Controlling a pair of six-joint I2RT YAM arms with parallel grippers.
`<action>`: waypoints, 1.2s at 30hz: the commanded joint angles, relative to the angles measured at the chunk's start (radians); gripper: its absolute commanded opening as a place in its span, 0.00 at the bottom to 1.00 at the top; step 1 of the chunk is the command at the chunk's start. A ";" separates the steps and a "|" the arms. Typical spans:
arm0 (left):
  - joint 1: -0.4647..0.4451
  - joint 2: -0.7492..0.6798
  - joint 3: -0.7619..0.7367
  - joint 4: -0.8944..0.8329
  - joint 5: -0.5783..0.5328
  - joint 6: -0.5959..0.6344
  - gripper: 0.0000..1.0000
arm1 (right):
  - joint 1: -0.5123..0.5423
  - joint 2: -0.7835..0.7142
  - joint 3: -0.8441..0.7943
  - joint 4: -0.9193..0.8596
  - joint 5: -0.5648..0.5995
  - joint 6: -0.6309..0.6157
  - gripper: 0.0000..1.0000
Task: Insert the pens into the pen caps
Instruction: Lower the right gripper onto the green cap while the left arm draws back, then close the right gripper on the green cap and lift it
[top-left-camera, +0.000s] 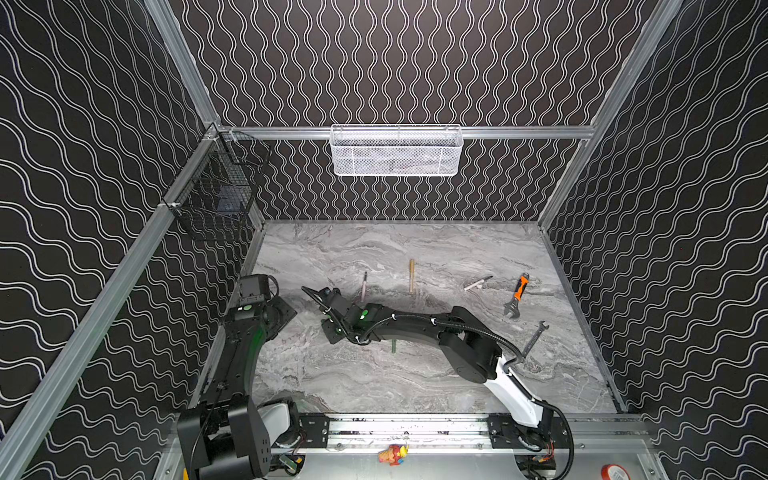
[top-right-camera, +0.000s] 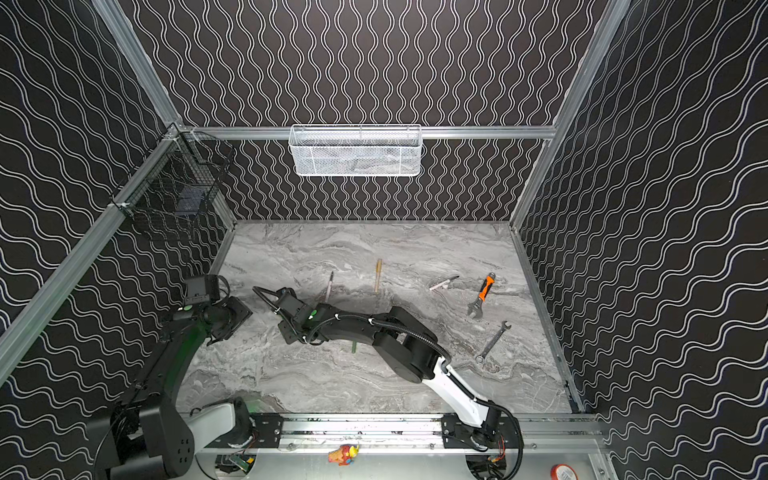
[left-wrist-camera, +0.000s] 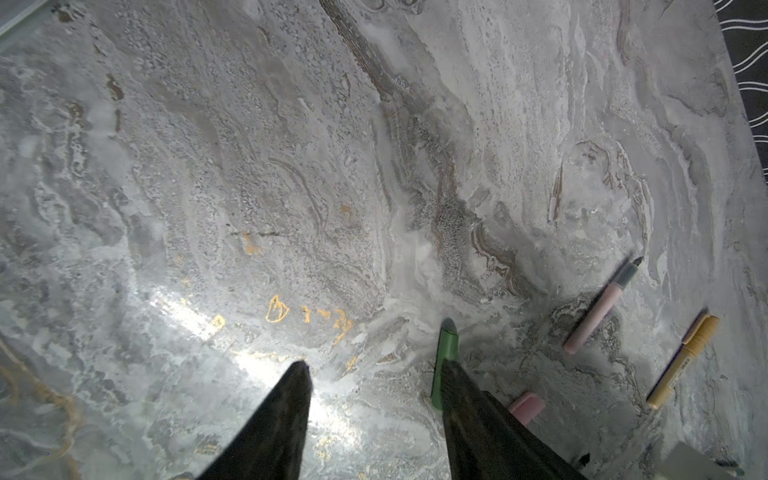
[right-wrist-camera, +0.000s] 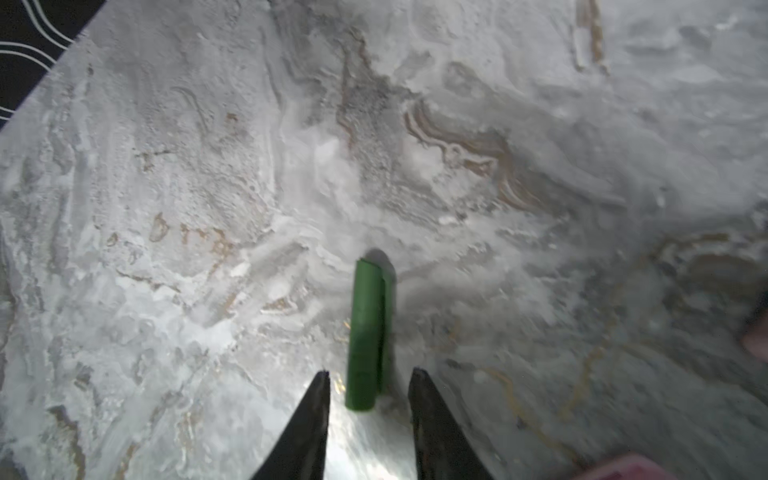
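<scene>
Right claw (right-wrist-camera: 370, 374) gapes astride green cap (right-wrist-camera: 365, 328); label on gold pen (left-wrist-camera: 683, 359) illegible.

Both top views look steeply down from high above the near edge of the table (top-left-camera: 374, 386) (top-right-camera: 311, 374) toward the back wall (top-left-camera: 395, 62), sharing nearly the whole scene. Each wrist view looks down at the table from close, past its own fingers (left-wrist-camera: 282, 424) (right-wrist-camera: 303, 432); both show the green pen cap (left-wrist-camera: 446, 345) (right-wrist-camera: 365, 332).

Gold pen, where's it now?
In both top views the gold pen lies mid-table, between the left pink pen and the right pink pen, nearer the left one.
</scene>
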 joint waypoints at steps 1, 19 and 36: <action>0.001 0.008 0.000 0.036 0.020 0.016 0.54 | 0.001 0.032 0.032 0.020 0.000 -0.016 0.36; 0.001 0.010 -0.001 0.052 0.038 0.017 0.54 | 0.001 0.099 0.137 -0.101 0.075 0.002 0.28; 0.001 0.001 -0.007 0.058 0.046 0.030 0.52 | 0.002 0.025 0.066 -0.028 -0.003 0.027 0.36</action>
